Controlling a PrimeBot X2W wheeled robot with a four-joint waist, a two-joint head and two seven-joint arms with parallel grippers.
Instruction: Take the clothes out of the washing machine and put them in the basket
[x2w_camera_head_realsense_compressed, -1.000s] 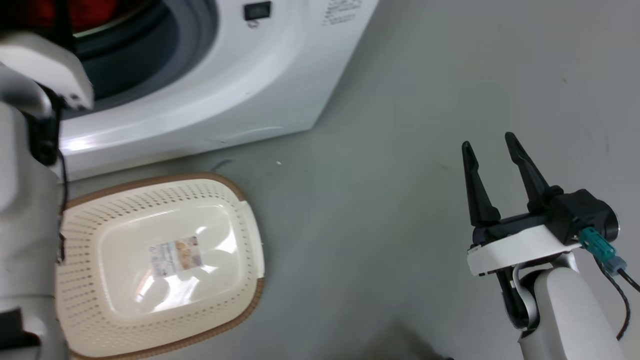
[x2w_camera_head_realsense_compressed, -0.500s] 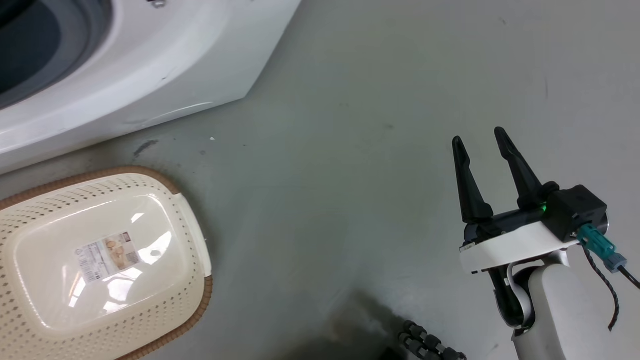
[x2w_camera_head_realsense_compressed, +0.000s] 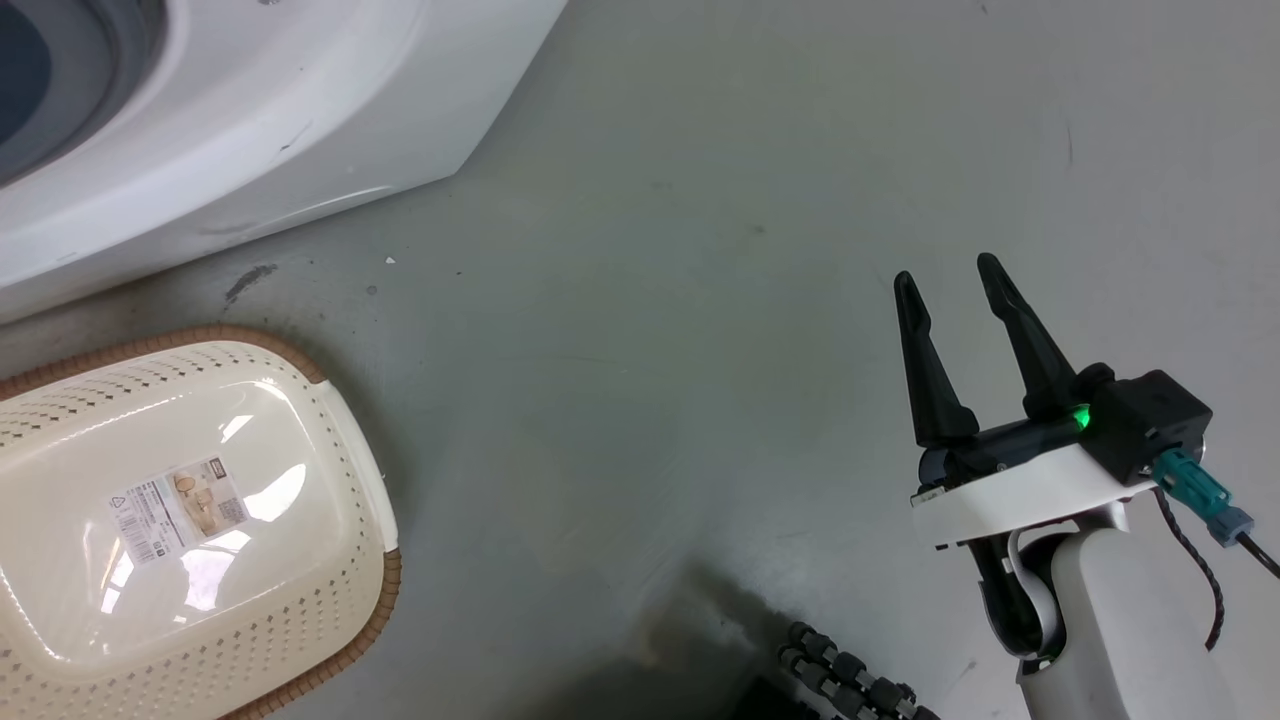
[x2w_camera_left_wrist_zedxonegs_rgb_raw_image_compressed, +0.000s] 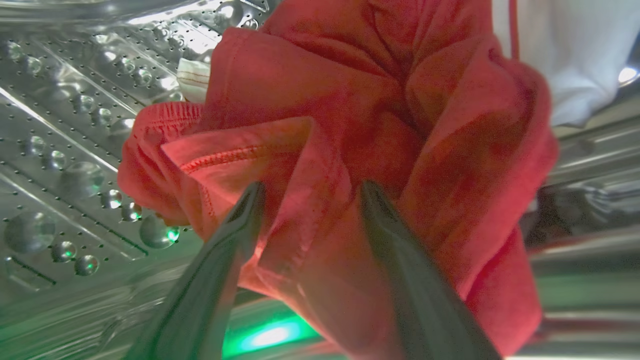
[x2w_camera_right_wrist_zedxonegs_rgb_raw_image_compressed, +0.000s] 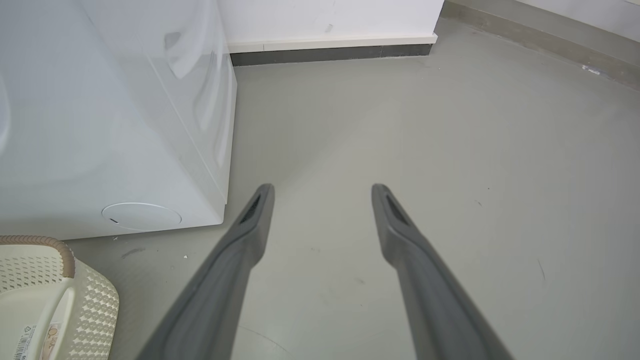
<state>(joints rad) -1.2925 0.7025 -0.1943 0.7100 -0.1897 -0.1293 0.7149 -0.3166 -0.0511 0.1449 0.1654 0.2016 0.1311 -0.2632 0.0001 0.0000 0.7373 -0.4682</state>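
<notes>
Clothes (x2w_camera_left_wrist_zedxonegs_rgb_raw_image_compressed: 350, 100), bright red soft fabric: inside perforated steel drum (x2w_camera_left_wrist_zedxonegs_rgb_raw_image_compressed: 65, 125) of white washing machine (x2w_camera_head_realsense_compressed: 250, 130) | left tool (x2w_camera_left_wrist_zedxonegs_rgb_raw_image_compressed: 310, 187): spread apart, straddling a fold, unclamped | right tool (x2w_camera_head_realsense_compressed: 945, 270): spread, empty | cream perforated plastic basket (x2w_camera_head_realsense_compressed: 330, 610): empty on floor (x2w_camera_head_realsense_compressed: 700, 250); transfer judged not begun

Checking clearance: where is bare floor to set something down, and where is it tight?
Bare floor stretches between the washing machine, the basket and the right end effector. Tight: the drum, where red clothes crowd the left end effector.
</notes>
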